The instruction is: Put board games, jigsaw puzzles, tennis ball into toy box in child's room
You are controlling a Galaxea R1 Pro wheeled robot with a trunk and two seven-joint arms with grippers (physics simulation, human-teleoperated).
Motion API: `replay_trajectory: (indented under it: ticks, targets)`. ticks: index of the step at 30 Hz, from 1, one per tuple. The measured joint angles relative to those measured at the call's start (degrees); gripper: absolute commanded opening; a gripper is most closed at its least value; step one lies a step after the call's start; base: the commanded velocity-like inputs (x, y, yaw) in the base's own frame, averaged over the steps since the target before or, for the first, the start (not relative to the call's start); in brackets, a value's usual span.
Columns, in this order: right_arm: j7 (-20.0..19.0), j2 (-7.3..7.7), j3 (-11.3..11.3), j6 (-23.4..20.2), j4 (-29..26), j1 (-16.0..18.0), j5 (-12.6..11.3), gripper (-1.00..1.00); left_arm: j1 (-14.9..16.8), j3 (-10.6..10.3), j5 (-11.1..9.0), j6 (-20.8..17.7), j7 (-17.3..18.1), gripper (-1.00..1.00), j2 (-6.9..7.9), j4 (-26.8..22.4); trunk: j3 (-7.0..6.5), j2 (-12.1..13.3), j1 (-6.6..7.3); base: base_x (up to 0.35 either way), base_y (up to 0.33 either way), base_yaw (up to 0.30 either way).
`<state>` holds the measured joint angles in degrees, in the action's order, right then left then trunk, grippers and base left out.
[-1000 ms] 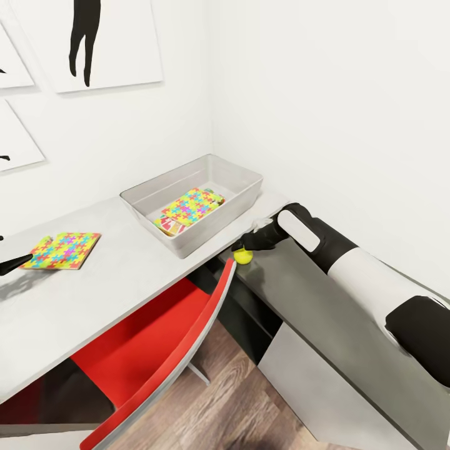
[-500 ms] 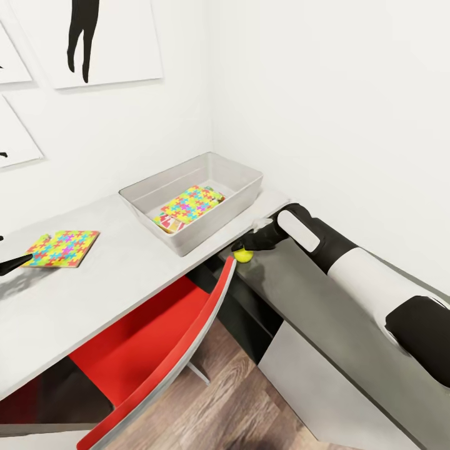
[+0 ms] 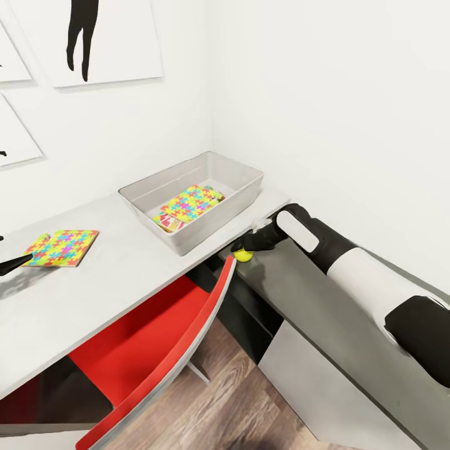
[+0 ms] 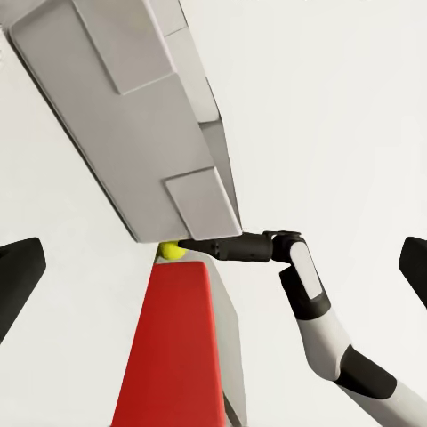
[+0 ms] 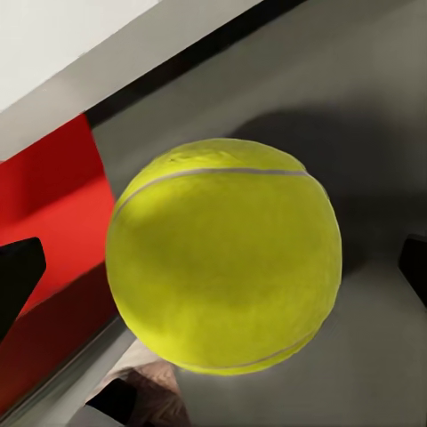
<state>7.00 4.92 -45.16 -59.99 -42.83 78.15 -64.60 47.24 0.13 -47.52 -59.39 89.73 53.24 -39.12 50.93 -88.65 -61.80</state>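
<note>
A: Right gripper (image 3: 245, 250) at tennis ball (image 3: 243, 255) on the dark cabinet (image 3: 325, 312), beside the toy box (image 3: 187, 240) — fingers apart either side, not yet clamped.

B: Likely light, springy, apt to roll — best pinched across its widest pt.

White walls (image 3: 325, 94), red chair (image 3: 156, 337), wood floor (image 3: 231, 400)

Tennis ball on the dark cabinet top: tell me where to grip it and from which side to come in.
Grip the tennis ball across its middle, at the widest part: it is round, so no face is better than another. It sits near the cabinet top edge by the red chair, so come from the cabinet side, as the right gripper does. In the right wrist view the ball sits centred between the open fingertips.
</note>
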Motion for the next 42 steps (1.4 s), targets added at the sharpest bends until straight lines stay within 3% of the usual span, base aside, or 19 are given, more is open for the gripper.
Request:
replay_trajectory:
  ticks: [3, 28, 29, 42]
  targets:
    - [0.00, -0.07, -0.01, 0.00, 0.02, 0.00, 0.02, 1.00, 0.00, 0.00, 0.01, 0.00, 0.00, 1.00, 0.00, 0.01, 0.54, -1.20, -0.66, 0.000, 0.000, 0.000]
    - [0.00, -0.14, -0.11, 0.00, 0.03, 0.00, 0.00, 1.00, -0.01, 0.00, -0.01, 0.00, 0.00, 1.00, 0.00, 0.00, 0.54, -1.22, -0.66, 0.000, 0.000, 0.000]
    - [0.00, -0.15, -0.11, 0.00, 0.03, 0.00, 0.00, -1.00, -0.01, 0.00, -0.01, 0.00, 0.00, 1.00, 0.00, 0.00, 0.54, -1.22, -0.66, 0.000, 0.000, 0.000]
    - [-0.16, -0.14, -0.12, 0.01, 0.03, 0.00, 0.19, -1.00, -0.01, 0.00, -0.08, 0.00, 0.00, 1.00, 0.00, 0.02, 0.54, -1.22, -0.66, 0.000, 0.000, 0.000]
